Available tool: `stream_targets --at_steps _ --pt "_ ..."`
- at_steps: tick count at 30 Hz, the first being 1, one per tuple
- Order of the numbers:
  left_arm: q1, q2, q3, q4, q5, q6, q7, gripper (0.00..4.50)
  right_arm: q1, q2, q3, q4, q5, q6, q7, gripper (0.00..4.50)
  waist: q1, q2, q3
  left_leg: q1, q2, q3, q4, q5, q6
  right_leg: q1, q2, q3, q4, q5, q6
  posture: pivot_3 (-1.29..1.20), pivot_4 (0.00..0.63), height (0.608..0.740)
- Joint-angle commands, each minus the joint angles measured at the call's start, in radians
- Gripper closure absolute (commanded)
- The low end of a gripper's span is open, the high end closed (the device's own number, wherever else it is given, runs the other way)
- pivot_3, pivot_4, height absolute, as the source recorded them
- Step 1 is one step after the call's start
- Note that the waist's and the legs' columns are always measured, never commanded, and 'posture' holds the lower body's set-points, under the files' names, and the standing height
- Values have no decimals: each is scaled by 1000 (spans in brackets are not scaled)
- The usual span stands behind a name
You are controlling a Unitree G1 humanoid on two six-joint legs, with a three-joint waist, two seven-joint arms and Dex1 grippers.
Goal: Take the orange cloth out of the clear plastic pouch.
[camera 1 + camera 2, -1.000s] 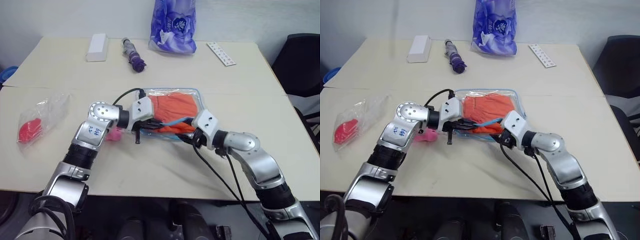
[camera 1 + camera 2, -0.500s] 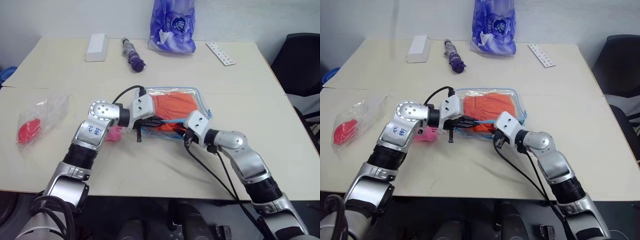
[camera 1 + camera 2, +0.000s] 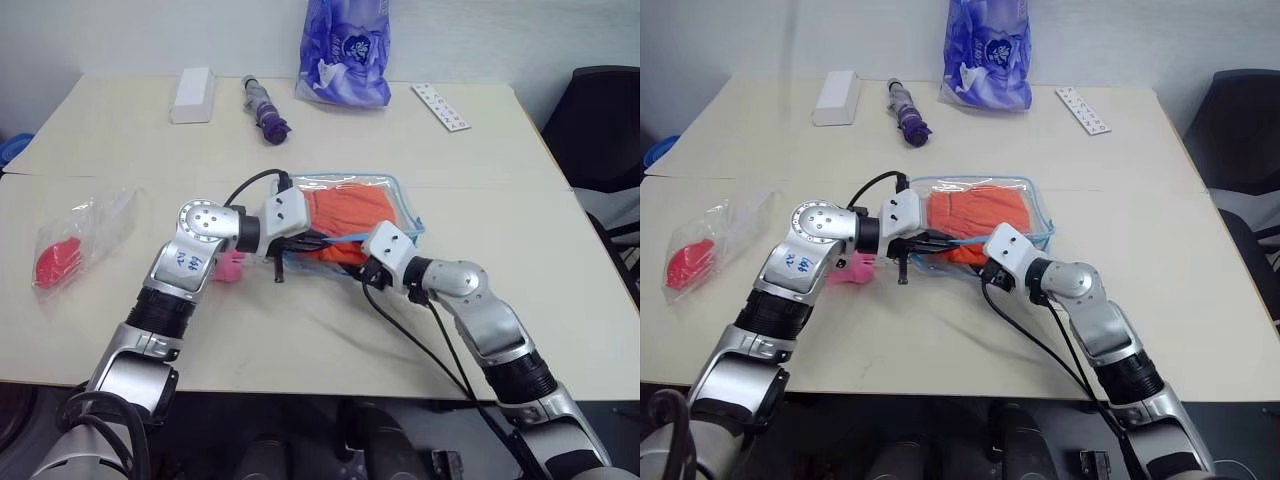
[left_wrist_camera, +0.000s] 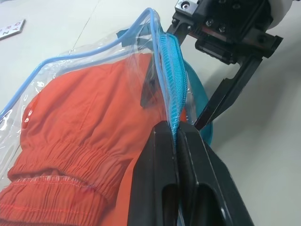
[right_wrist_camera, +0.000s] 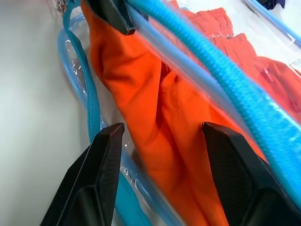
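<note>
The clear plastic pouch is seen lying flat near the middle of the pale table, its light blue zipper edging lifted along the near side. The orange cloth is still held inside the pouch, bunched, with a gathered elastic band visible in the left wrist view. The left gripper is clenched on the upper blue zipper strip, the strip being pinched between its two black fingers and raised off the cloth. The right gripper is positioned at the pouch mouth with its fingers spread apart; a fold of orange fabric is seen between them, but nothing is gripped. In the right wrist view one finger is seen beside the lower zipper strip and the other under the raised upper strip. A pink plush toy is partly hidden behind the left forearm, just beside the pouch. A thin clear bag with a red item is noted well apart, toward the table's left edge. Along the far edge are noted a white box, a folded purple umbrella, a blue-purple printed bag and a white strip with dots.
</note>
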Motion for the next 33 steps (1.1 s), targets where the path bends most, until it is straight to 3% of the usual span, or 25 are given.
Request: stream_targets --at_steps 1,7,8,10,15,17,22,26,33 --pt "-29 -12 22 -44 -33 14 4 4500 -31 7 22 45 -47 -57 -18 1746 0 0 0 0 0 0 0 0 0 0 0 0 0 0 0 0 150 740" --pt "-23 -12 23 -73 -47 39 -4 4500 -103 38 31 244 -121 -133 -88 1746 -2 0 0 0 0 0 0 0 0 0 0 0 0 0 0 0 150 740" --pt "-16 -9 23 -77 -45 38 -4 4500 -116 42 31 283 -131 -142 -97 1914 -2 0 0 0 0 0 0 0 0 0 0 0 1 0 0 0 150 740" --pt "-9 -6 22 -78 -43 37 -1 4500 -130 49 28 337 -138 -166 -106 2280 -3 0 0 0 0 0 0 0 0 0 0 0 0 0 0 0 150 740" --pt "-7 -6 25 -75 -40 43 11 4500 -121 48 24 357 -138 -202 -96 4041 -2 0 0 0 0 0 0 0 0 0 -1 0 0 0 0 0 150 740" --pt "-8 -8 26 -64 -36 40 20 4500 -105 40 24 334 -136 -211 -85 4443 -2 0 0 0 0 0 0 0 0 0 -1 0 0 0 0 0 150 740" --pt "-29 -17 27 0 -2 21 77 4500 -1 -20 35 136 -116 -273 -6 4443 0 0 0 0 0 -2 0 0 0 0 -2 0 0 0 0 0 150 740" --pt "-54 -24 14 98 50 -38 134 4500 132 -125 19 -108 -44 -389 123 4443 2 0 0 0 0 -3 0 0 0 0 -1 -1 -1 0 0 0 150 740" --pt "-97 -37 10 244 110 -122 211 4500 353 -375 -63 -297 -2 -520 268 4443 10 0 0 0 -1 -1 -1 0 0 2 -1 -1 -2 0 1 0 150 740"
